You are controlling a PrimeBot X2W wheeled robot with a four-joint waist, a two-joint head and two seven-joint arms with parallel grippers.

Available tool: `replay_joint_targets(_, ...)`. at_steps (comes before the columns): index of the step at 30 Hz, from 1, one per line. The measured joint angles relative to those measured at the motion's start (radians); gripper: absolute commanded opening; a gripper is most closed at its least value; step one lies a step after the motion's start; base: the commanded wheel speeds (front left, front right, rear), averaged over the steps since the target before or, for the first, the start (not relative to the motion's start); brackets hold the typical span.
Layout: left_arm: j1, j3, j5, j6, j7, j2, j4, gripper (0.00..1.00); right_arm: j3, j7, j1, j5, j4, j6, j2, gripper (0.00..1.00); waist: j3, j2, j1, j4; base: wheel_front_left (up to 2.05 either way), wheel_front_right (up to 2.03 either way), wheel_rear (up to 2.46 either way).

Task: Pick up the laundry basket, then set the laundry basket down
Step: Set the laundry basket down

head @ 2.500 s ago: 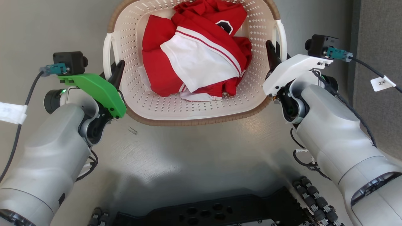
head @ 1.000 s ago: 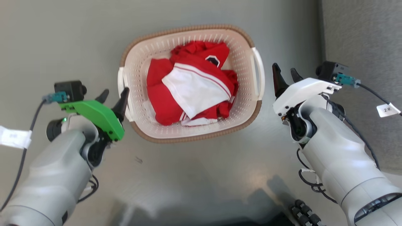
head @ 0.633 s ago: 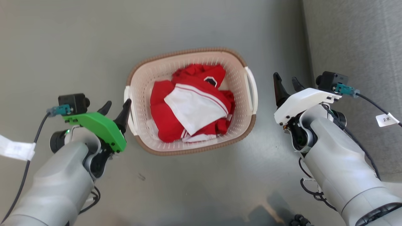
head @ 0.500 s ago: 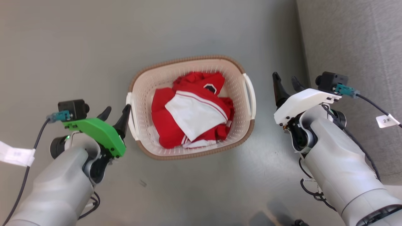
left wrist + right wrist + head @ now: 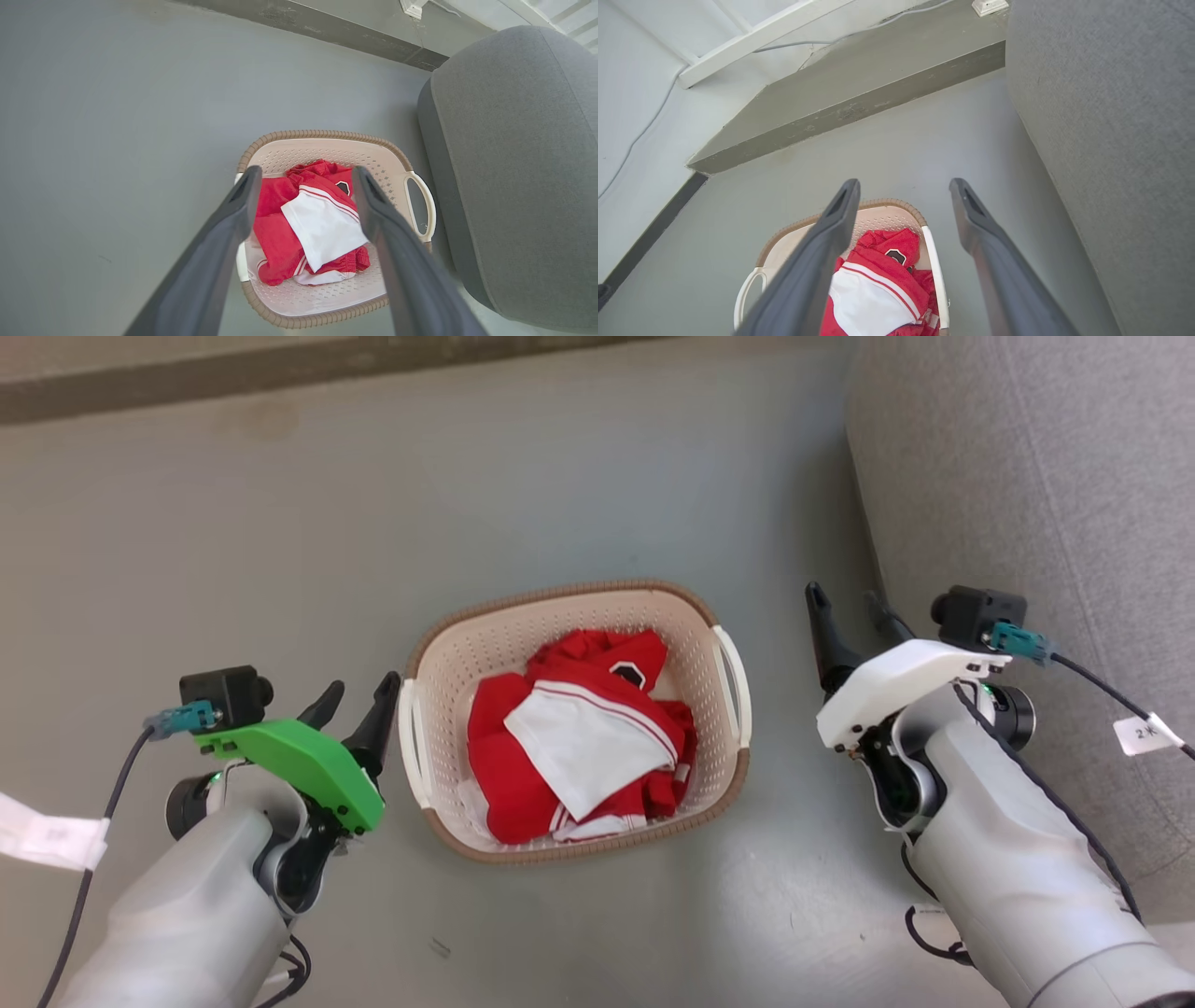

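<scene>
The laundry basket (image 5: pixel 560 621) is seen standing on the grey floor (image 5: pixel 280 523), between the two arms and just left of a grey upholstered seat (image 5: pixel 1027 476), with a red and white garment (image 5: pixel 579 756) lying crumpled inside it. The left gripper (image 5: pixel 361 686) is spread wide and empty, just beside the white left handle (image 5: pixel 408 747) but not around it. The right gripper (image 5: pixel 840 595) is likewise spread and empty, and is set apart from the right handle (image 5: pixel 735 681), nearer the seat. In both wrist views the basket is looked down on from above, so the fingers are judged to be raised clear of it. As neither handle is grasped and the basket rests on the floor, it is judged from the earlier views that the set-down is already done. If a lift is wanted, each gripper would have to be lowered and brought inward until its fingers straddle its handle, then closed. Both arms would then be raised evenly, so that the load is not tipped. As for writing, a white tag (image 5: pixel 1144 733) on the right arm's cable bears a "2" followed by a mark too blurred to be read. A pale tag (image 5: pixel 47 840) on the left cable cannot be read. A black emblem (image 5: pixel 627 674) is shown on the garment, with no letters made out, and no brand is seen on the basket.
</scene>
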Motion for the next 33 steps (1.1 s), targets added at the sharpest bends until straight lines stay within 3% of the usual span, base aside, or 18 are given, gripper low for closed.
replay_joint_targets(17,0.08,0.212,0.117,0.0,0.0,0.018,-0.119,1.0,-0.083,0.0,0.132,-0.109,-0.18,0.0,-0.008,1.0,-0.163,0.0,0.0,0.035,0.0,0.0,0.0)
replay_joint_targets(23,0.126,0.291,0.188,0.0,0.0,0.028,-0.175,1.0,-0.112,0.0,0.189,-0.159,-0.251,-0.003,-0.01,1.0,-0.199,0.0,0.0,0.042,0.0,0.0,0.0)
replay_joint_targets(33,0.203,0.479,0.384,0.0,-0.001,0.059,-0.311,1.0,-0.175,0.0,0.263,-0.224,-0.396,-0.037,-0.007,1.0,-0.249,0.0,0.0,0.052,0.0,0.0,0.0)
